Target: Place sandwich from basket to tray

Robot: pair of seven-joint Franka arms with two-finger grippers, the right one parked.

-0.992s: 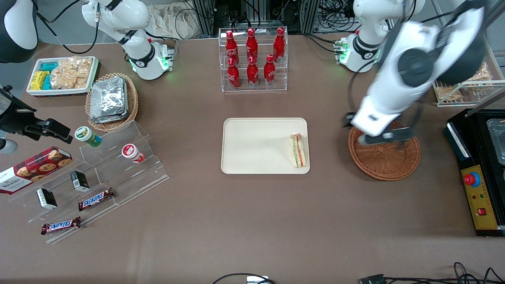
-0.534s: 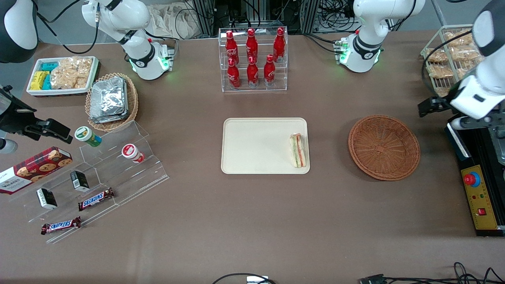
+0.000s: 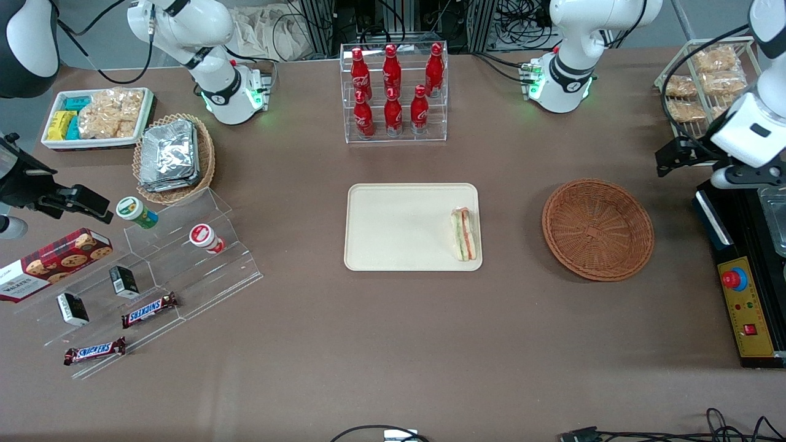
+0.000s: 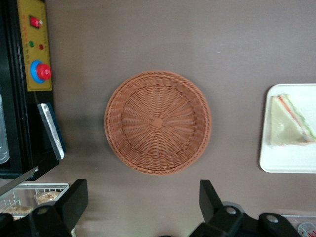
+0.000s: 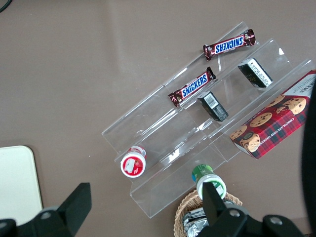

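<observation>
The sandwich (image 3: 465, 233) (image 4: 289, 121), a pale wedge with green and red-orange layers, lies on the cream tray (image 3: 399, 227) (image 4: 291, 163) at the tray's edge nearest the basket. The reddish-brown wicker basket (image 3: 597, 229) (image 4: 158, 128) stands beside the tray with nothing in it. My left gripper (image 3: 734, 178) (image 4: 143, 202) hangs high above the table at the working arm's end, off to the side of the basket and over the black machine's edge. It is open, with only bare table between its black fingers (image 4: 74, 200).
A black machine with a red button (image 3: 746, 294) and a wire rack of snack bags (image 3: 706, 86) stand under and beside the arm. A clear rack of red bottles (image 3: 393, 92) stands farther from the camera than the tray. An acrylic snack stand (image 3: 153, 270) and a foil-packet basket (image 3: 175, 156) sit toward the parked arm's end.
The left arm swung away from above the basket to the working arm's end of the table, rising a little higher. Sandwich, tray and basket stayed put.
</observation>
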